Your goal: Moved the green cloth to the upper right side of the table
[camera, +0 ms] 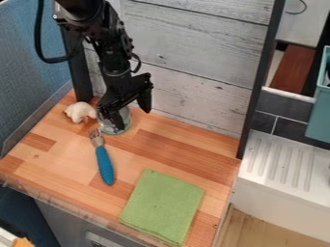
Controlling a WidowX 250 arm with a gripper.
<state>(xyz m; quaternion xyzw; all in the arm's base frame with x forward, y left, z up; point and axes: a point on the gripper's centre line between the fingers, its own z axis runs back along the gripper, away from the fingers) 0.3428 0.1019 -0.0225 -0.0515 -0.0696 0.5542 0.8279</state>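
Claw spread open over the jar, cloth at the counter's front right

Claw (133, 118) and jar (123, 124) crowd together toward the back left of the counter (155, 144). The two fingers stand apart, one lower and in front of the jar, the other off to its right. Whether the lower one touches the glass I cannot tell. The arm (115, 53) comes down from the top edge, in front of the pale plank wall (193, 58).

The cloth (163, 206), green and folded into a flat, slightly slanted rectangle, lies at the front right, well apart from the claw, one corner near the front edge.

Around them, a small white toy (80, 112) sits just left of the jar. A fork (104, 161) with a blue handle lies left of the cloth, tines near the jar and handle pointing toward the front. It lies to one side of the straight stretch from claw to cloth, while the jar stands right at the claw.

The plank wall closes off the counter's back, a black post (256, 72) rises at its right, and a blue partition (32, 62) borders the left. Beyond the post are a white drainboard (283, 161) and a teal bin (319, 118).
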